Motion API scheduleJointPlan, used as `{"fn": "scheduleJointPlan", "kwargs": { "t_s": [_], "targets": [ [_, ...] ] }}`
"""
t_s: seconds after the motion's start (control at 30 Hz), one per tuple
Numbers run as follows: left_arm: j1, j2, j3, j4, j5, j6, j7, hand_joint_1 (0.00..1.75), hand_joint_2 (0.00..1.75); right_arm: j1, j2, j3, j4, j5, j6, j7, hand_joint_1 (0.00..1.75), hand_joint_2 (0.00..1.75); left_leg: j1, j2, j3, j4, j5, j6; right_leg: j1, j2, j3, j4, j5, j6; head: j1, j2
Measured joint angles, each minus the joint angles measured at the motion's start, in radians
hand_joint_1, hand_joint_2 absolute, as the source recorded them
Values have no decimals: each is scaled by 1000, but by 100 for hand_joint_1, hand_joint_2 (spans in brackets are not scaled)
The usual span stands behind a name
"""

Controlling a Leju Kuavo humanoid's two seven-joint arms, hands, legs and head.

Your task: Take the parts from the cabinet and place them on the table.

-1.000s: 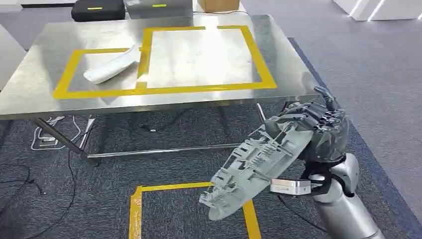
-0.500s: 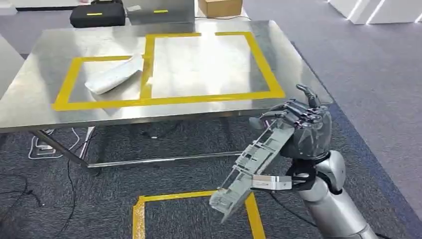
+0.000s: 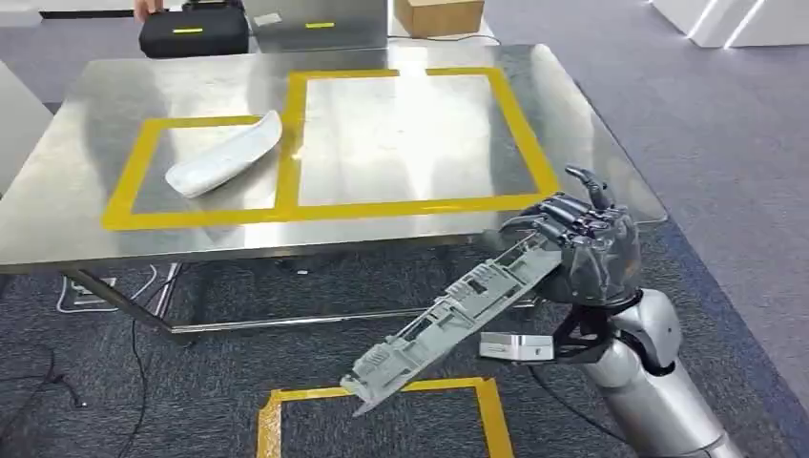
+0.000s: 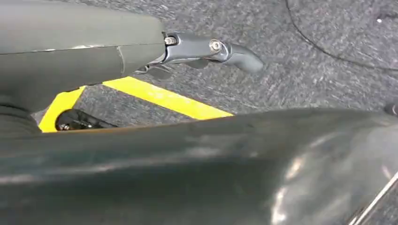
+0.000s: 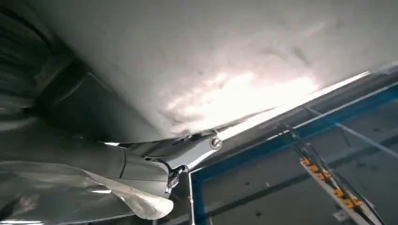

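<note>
On the left half of the steel table, inside the smaller yellow-taped box, a white curved part already lies flat, its tip close to the tape strip that divides the two boxes. The larger taped box beside it is the likely target for what is carried now. Beyond the table's far edge sit a black case and a cardboard box. Below the near edge, over the carpet and a yellow floor marking, hangs the grey ribbed part: it slopes down and leftward from the right hand, whose fingers are wrapped around its upper end, just short of the table's right corner. The left hand's fingers cannot be judged (its wrist camera looks down at carpet and tape past dark covers). To place well, I judge the arm should raise the low free end above the table's edge first, then carry the part in over the larger box, level it, and let go only once it rests flat; a long part held at one end may swing or clip the rim
</note>
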Motion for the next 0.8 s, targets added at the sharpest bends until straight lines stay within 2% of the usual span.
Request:
{"fn": "scheduleJointPlan", "kwargs": {
  "t_s": [0.03, 0.07, 0.1, 0.17, 0.2, 0.23, 0.27, 0.3, 0.33, 0.37, 0.4, 0.43, 0.47, 0.5, 0.53, 0.57, 0.6, 0.67, 0.7, 0.73, 0.77, 0.8],
  "targets": [
    [0, 0, 0, 0, 0, 0, 0, 0, 0, -4, 0, 0, -3, 0, 0, 9, 175, 175, 2, 1, -6, 17, -5, -5, -5, -3, 18, -12, -1, -2, 2, 0],
    [-3, 0, 0, 0, 2, 0, 0, 0, 0, -13, 0, 0, -4, -2, 0, 15, 175, 175, 2, 2, -25, 60, 0, -12, -5, -3, 31, -16, -5, -8, -5, 0],
    [-4, 0, 0, 0, 4, 0, 0, 0, 0, -23, 0, 0, -4, -1, 0, 17, 175, 175, 5, 2, -64, 123, -11, -18, -6, -3, 38, -17, -11, -12, -5, 0],
    [-3, 0, 0, 0, 5, 1, 0, 0, 0, -27, 0, 0, -4, -2, 0, 21, 175, 175, 11, 3, -156, 249, -75, -29, -6, -3, 55, -17, -29, -12, -5, 0],
    [-1, 0, 0, 0, 6, 1, 1, 0, 0, -27, 0, 1, -4, -2, 0, 22, 175, 175, 12, 3, -184, 274, -98, -32, -7, -1, 65, -17, -38, -12, -5, 0],
    [2, 0, 0, 0, 6, 1, 1, 0, 0, -26, 0, 1, -3, -2, 0, 22, 175, 175, 13, 3, -200, 266, -100, -33, -8, 0, 80, -17, -49, -10, -5, 0],
    [3, 0, 0, 0, 6, 1, 1, 0, 0, -27, 0, 1, -3, -2, 0, 22, 175, 175, 15, 4, -198, 227, -71, -33, -10, 1, 96, -17, -61, -7, -5, 0],
    [3, 2, 0, 0, 6, 1, 1, 0, 0, -28, 0, 1, -3, -2, 0, 22, 175, 175, 15, 4, -188, 170, -24, -33, -13, 1, 112, -17, -72, -4, -5, 0],
    [3, 2, 0, 0, 6, 1, 1, 0, 0, -28, 0, 1, -4, -2, 0, 22, 175, 175, 15, 6, -172, 84, 57, -34, -16, 1, 131, -17, -88, 5, -5, 0],
    [7, 2, 0, 0, 6, 1, 1, 0, 0, -28, 0, 1, -3, -2, 0, 22, 175, 175, 15, 10, -172, 23, 133, -31, -14, 0, 133, -16, -99, 12, -6, 0],
    [5, 2, 0, 0, 5, 3, 3, 0, 0, -31, 0, 1, -2, -4, 2, 25, 175, 175, 11, 11, -170, 25, 86, -22, -12, 5, 145, -10, -109, 18, -10, 0],
    [4, 1, 0, 0, 6, 10, 8, 0, 0, -37, 0, 2, -2, -16, 3, 24, 175, 175, 6, 9, -167, 29, 103, -14, -12, 3, 141, -13, -118, 26, -5, 0],
    [4, -1, 0, 0, 5, 21, 15, 0, 0, -42, 0, 2, 0, -33, 7, 22, 175, 175, 7, 9, -166, 24, 102, -5, -14, 3, 154, -8, -111, 34, -6, 0],
    [0, -2, 0, 0, 8, 29, 21, 0, 0, -50, 0, 2, 3, -52, 10, 18, 175, 175, 6, 10, -162, 22, 100, 3, -15, 4, 147, -7, -100, 41, -6, 0],
    [-5, -2, 0, 0, 11, 32, 23, 0, 0, -64, 0, 1, 7, -58, 20, 16, 175, 175, 14, 8, -148, 12, 103, 9, -17, 3, 124, 14, -100, 45, -4, 0],
    [-8, -2, 1, 0, 18, 29, 19, 0, 0, -84, 0, 2, 18, -61, 35, 16, 175, 175, 13, 8, -138, 5, 100, 14, -16, 2, 99, 62, -91, 47, 2, 0],
    [-10, -3, 1, 0, 19, 22, 15, 0, 0, -109, 0, 3, 32, -57, 51, 23, 175, 175, 12, 8, -132, 1, 96, 20, -16, 1, 54, 126, -97, 45, 9, 0],
    [-14, -8, 1, 0, 25, 12, 6, 0, 0, -148, 0, 8, 61, -34, 83, 49, 175, 175, 11, 8, -123, 0, 83, 26, -15, 1, -39, 239, -150, 50, 10, 0],
    [-15, -8, 0, 0, 25, 9, 6, 0, 0, -164, 0, 10, 76, -19, 93, 65, 175, 175, 11, 6, -115, 0, 74, 27, -15, 1, -77, 269, -180, 51, 10, 0],
    [-12, -8, 0, 0, 24, 4, 6, 0, 0, -180, 0, 13, 93, 7, 96, 86, 175, 175, 11, 2, -105, 0, 65, 27, -14, 1, -97, 266, -185, 50, 11, 0],
    [-8, -8, 0, 0, 20, 1, 6, 0, 0, -197, 0, 16, 103, 23, 101, 102, 175, 175, 11, -1, -90, 0, 55, 26, -15, 1, -99, 230, -162, 49, 11, 0],
    [-5, -6, 0, 0, 16, -6, 7, 0, 0, -217, 0, 19, 111, 31, 105, 115, 175, 175, 11, -2, -74, 0, 43, 24, -14, 1, -86, 167, -112, 47, 11, 0]
  ]
}}
